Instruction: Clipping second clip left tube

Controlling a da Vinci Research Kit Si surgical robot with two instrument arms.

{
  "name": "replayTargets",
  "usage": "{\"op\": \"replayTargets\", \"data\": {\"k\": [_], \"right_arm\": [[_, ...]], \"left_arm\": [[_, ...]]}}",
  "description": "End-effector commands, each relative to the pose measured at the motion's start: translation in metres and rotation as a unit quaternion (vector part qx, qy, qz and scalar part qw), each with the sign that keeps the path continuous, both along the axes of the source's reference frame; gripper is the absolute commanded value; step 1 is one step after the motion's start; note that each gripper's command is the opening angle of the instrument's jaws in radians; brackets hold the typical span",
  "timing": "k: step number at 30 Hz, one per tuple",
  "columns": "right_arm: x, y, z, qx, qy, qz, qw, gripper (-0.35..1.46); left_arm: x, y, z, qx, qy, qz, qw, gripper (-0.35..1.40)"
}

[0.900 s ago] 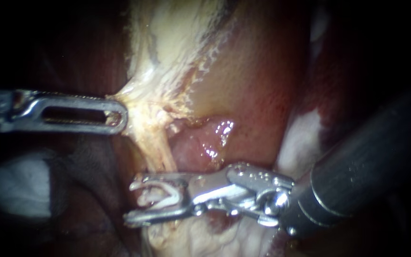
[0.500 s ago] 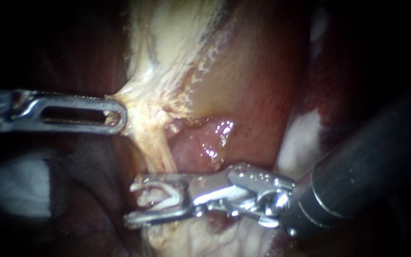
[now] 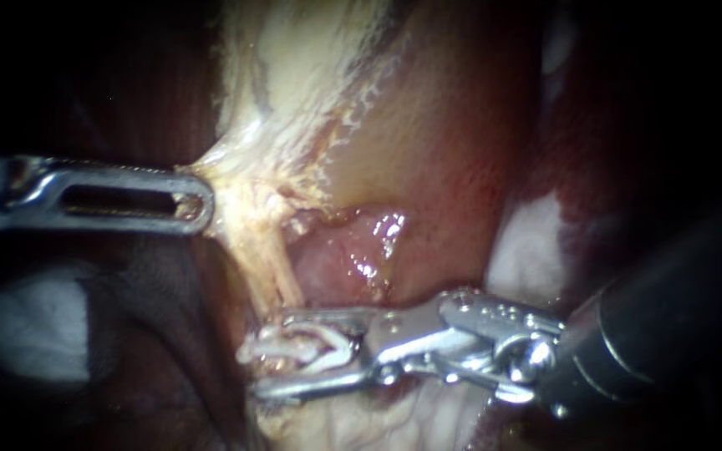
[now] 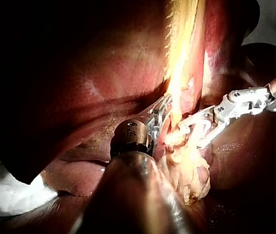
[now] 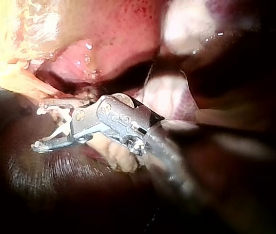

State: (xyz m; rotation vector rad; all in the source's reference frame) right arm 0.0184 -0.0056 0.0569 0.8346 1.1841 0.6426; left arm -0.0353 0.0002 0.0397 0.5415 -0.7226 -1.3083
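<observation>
A pale stringy tube runs down from the yellowish gallbladder tissue. My left instrument comes in level from the left, its slotted jaws shut on the pale tissue at the top of the tube and holding it taut. Lower down, my right instrument has its jaws open on either side of the tube. A white clip lies between them on the tube, its end poking past the jaw tips. The right wrist view shows the same open jaws and clip. In the left wrist view the clip lies just ahead of my left instrument.
Dark liver lies under and left of the tube. A moist pink fold sits just right of it. White gauze shows at the lower left, and more white material behind my right instrument's shaft.
My right instrument has drawn back to the right along its shaft. The white clip has stayed on the tube and now reaches past the jaw tips. My left instrument keeps its hold.
</observation>
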Motion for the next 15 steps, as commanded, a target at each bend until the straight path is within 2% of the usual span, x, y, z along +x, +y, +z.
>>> {"op": "replayTargets", "data": {"k": [1,8,15], "right_arm": [[-0.0004,0.0002,-0.0003,0.000,-0.001,0.002,1.0000,0.58],[-0.0021,0.0009,-0.0019,0.002,-0.005,0.005,1.0000,0.58],[-0.0021,0.0011,-0.0020,0.000,-0.005,0.006,1.0000,0.58]], "left_arm": [[0.0000,0.0000,-0.0001,0.000,0.000,0.000,1.0000,-0.35],[0.0001,0.0000,-0.0002,0.000,0.000,0.000,1.0000,-0.35],[0.0001,-0.0001,-0.0004,0.000,0.000,0.000,1.0000,-0.35]]}}
